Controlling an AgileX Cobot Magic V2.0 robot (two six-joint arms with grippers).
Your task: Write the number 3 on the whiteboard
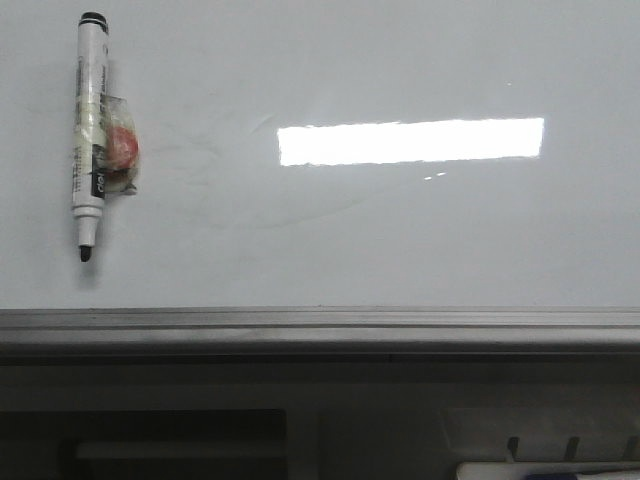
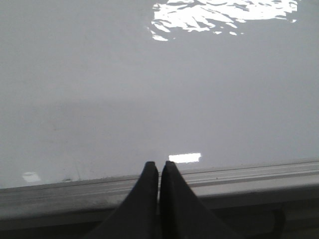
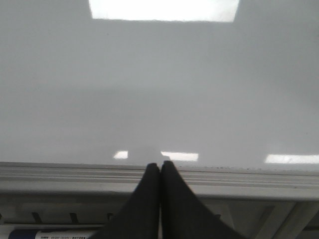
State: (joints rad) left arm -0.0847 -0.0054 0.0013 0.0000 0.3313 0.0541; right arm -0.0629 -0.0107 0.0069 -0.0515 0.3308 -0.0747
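Front view: Since no 3 is drawn yet, I see only faint wipe smudges on the whiteboard (image 1: 400, 240); the marker (image 1: 90, 130) lies flat at its far left, uncapped, tip toward the grey rail (image 1: 320, 325), with tape and a red lump (image 1: 122, 147) on the barrel. Neither arm shows here.
Left wrist view: The left gripper (image 2: 159, 167) has its fingers pressed together, empty, over the rail; the marker is out of frame.
Right wrist view: The right gripper (image 3: 160, 167) is likewise closed on nothing, over the rail.
Risk: I judge the taped lump could tip or roll the marker in a grasp; a flat-lying pen may slide on the glossy board.
Hard to tell: Glare (image 1: 410, 140) hides part of the surface; what the red lump is, I cannot say.
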